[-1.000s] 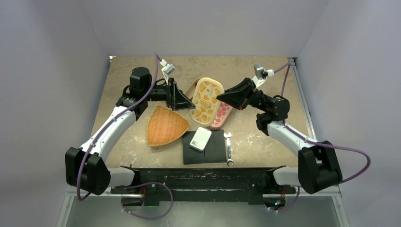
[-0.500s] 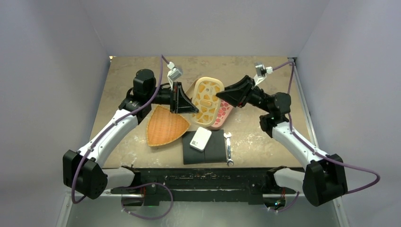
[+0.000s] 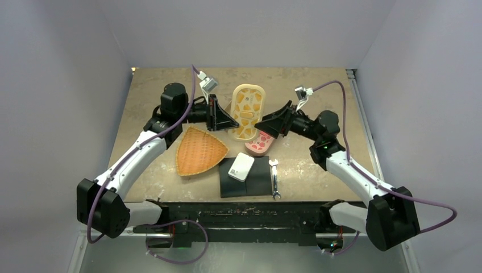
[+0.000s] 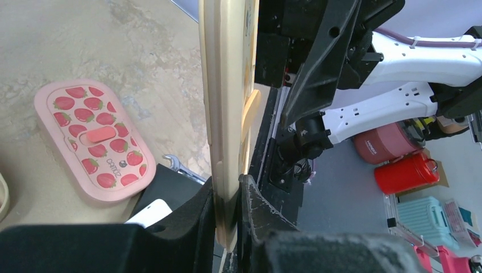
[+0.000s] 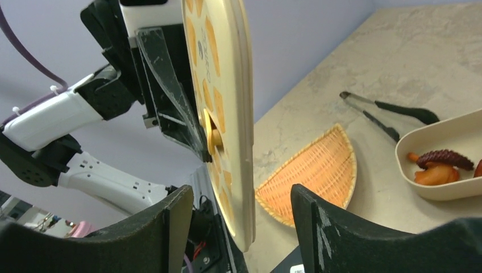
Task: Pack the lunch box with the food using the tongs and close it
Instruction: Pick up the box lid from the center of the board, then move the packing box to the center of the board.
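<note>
**Stage of packing: lid raised, box not yet closed.** The left gripper point(image 4: 227, 190) was clamped narrowly on one edge of the cream lid point(image 5: 224, 85), which is patterned with orange wedges. It held the lid upright on edge, above the middle of the table point(image 3: 153, 102). The right gripper point(image 5: 241, 199) stood with its jaws well apart. It was just beside the lid's patterned face, carried nothing and, as far as its wrist view showed, did not touch the lid.

The open lunch box base point(image 5: 455, 131) rested on the table at the right edge of the right wrist view. It held the food point(image 5: 440, 165): a dark red octopus-shaped piece lying on orange pieces. The frame cut off the rest of its contents. The overhead view did not show the base clearly.

The tongs point(image 5: 406, 111) lay flat on the table near the base and beyond the woven basket point(image 5: 310, 170). Neither gripper held them.

A closed pink strawberry box point(image 3: 258, 142) lay flat just to the near right of the lid.

Loading appeared largely or wholly done: the tongs were set down and no loose pieces showed on the table. What remained was to tip the lid flat, align it over the base and press it shut.
</note>
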Robot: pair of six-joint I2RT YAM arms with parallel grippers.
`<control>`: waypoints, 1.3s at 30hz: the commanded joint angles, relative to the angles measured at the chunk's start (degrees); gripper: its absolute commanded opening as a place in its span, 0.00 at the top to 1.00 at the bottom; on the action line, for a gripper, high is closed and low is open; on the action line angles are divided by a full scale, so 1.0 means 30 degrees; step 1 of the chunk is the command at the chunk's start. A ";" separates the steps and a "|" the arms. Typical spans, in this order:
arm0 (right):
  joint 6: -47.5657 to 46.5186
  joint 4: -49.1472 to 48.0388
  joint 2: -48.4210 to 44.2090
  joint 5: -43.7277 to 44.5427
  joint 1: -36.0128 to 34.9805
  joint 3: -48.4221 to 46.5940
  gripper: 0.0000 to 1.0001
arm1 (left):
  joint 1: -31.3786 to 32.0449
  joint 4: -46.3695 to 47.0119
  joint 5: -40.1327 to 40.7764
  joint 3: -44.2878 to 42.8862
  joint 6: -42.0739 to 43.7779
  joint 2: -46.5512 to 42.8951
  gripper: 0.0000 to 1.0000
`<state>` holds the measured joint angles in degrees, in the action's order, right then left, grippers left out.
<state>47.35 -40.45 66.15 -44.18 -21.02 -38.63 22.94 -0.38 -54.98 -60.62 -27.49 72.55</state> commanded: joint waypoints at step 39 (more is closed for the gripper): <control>0.4115 0.3110 -0.1584 0.5805 0.1614 0.3905 1.00 | -0.0411 -0.6596 1.8195 -0.9695 0.6915 1.5627 0.43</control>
<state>59.00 -28.73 62.87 -26.30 -16.45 -28.03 19.90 -19.33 -7.92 -87.02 -10.17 118.04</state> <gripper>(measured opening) 0.060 0.620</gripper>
